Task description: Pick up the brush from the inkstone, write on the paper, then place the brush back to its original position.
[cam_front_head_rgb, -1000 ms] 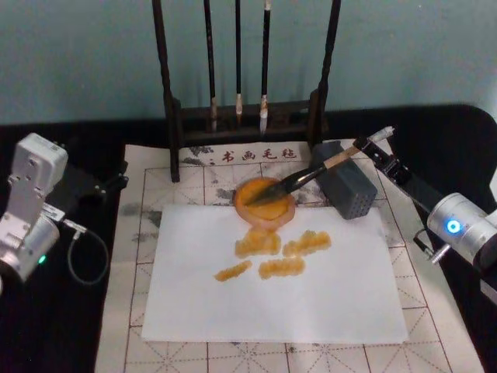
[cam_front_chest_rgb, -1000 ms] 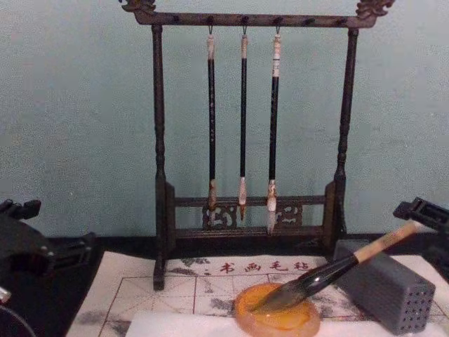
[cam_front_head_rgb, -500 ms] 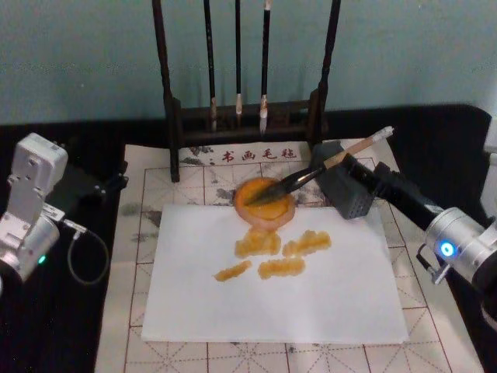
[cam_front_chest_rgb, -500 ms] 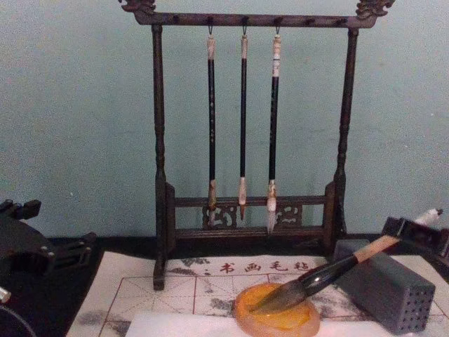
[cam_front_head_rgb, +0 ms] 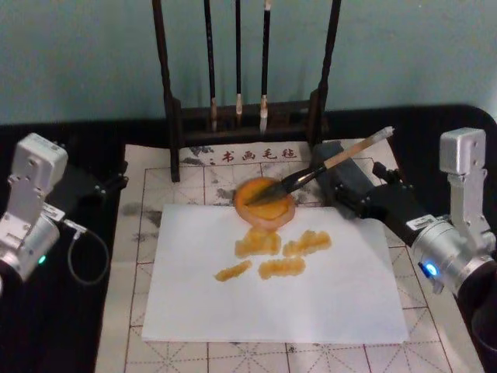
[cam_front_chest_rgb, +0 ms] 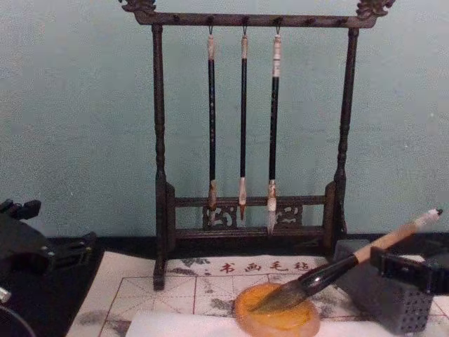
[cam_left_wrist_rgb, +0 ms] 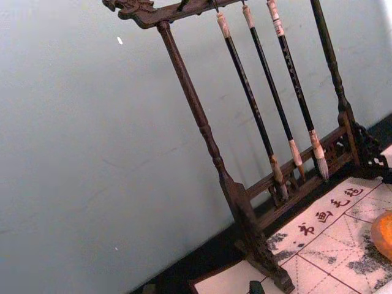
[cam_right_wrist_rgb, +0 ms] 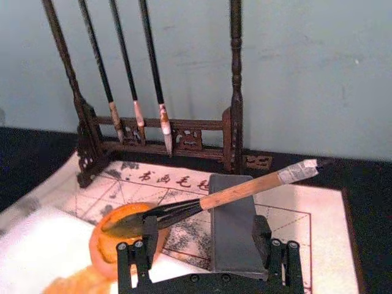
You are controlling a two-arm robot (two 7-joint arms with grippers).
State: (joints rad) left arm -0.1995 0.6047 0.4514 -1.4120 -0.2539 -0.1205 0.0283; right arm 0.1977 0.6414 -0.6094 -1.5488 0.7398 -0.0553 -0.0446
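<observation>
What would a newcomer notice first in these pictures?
The brush lies slanted, its tuft in the orange inkstone and its handle propped on the grey block. The right claw sits open just before that block. Orange strokes mark the white paper, below the rack of hanging brushes.

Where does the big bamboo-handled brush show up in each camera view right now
Head view: the brush slants from the inkstone up over the grey block.
Chest view: brush at lower right, bristles in the inkstone.
Right wrist view: brush across the middle.
Left wrist view: the brush is out of frame.
Shared landmark: the brush rack.
</observation>
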